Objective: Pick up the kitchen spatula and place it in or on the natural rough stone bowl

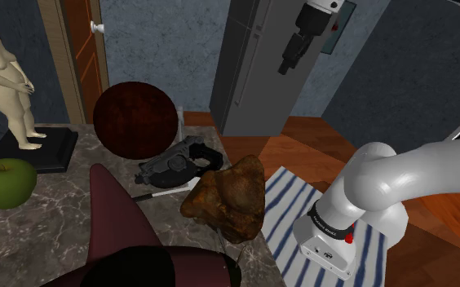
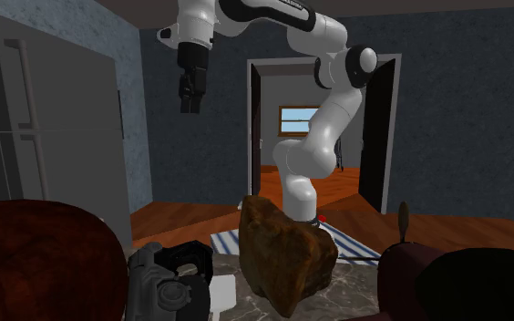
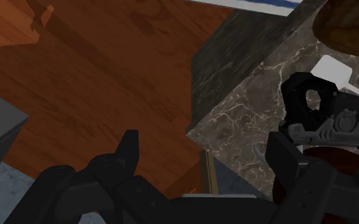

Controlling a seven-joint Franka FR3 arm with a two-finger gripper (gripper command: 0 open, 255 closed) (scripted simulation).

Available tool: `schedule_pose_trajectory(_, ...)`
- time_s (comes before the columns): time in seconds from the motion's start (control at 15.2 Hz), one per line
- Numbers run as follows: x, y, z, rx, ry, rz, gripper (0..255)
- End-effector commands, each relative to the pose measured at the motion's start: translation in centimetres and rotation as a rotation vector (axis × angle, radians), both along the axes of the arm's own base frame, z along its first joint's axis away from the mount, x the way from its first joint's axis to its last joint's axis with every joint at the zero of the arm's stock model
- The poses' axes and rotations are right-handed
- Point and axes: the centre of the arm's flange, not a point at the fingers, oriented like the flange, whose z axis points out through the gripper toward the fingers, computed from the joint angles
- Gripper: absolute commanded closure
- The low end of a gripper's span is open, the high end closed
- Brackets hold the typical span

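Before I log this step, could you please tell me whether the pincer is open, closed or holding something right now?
Pincer: open, holding nothing.

**Dark marble counter and what is laid on it**

A rough brown stone bowl (image 1: pixel 227 200) is set on the dark grey, pale-veined marble counter (image 1: pixel 65 208), close to its edge. A white flat-bladed spatula (image 1: pixel 169 193) is laid just beside the bowl, between it and a black toy gun. Farther from the bowl, toward the shoulder view's left, a dark red-brown round ball (image 1: pixel 134 120), a green apple (image 1: pixel 4 182) and a cream figurine on a black square base (image 1: pixel 8 73) are found. A dark maroon curved object (image 1: pixel 110 216) is seen near the bowl, at the shoulder view's lower left.
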Motion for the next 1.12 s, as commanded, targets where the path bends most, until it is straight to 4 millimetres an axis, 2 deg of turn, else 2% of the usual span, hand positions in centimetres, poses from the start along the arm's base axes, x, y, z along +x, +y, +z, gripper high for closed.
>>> schedule_pose_trajectory(0.0,0.0,0.0,0.0,0.0,0.0,0.0,0)
schedule_pose_trajectory(0.53,6.1,6.4,-5.3,0.031,0.035,0.225,0)
schedule_pose_trajectory(1.06,10.4,14.0,-10.6,0.062,0.07,0.45,0)
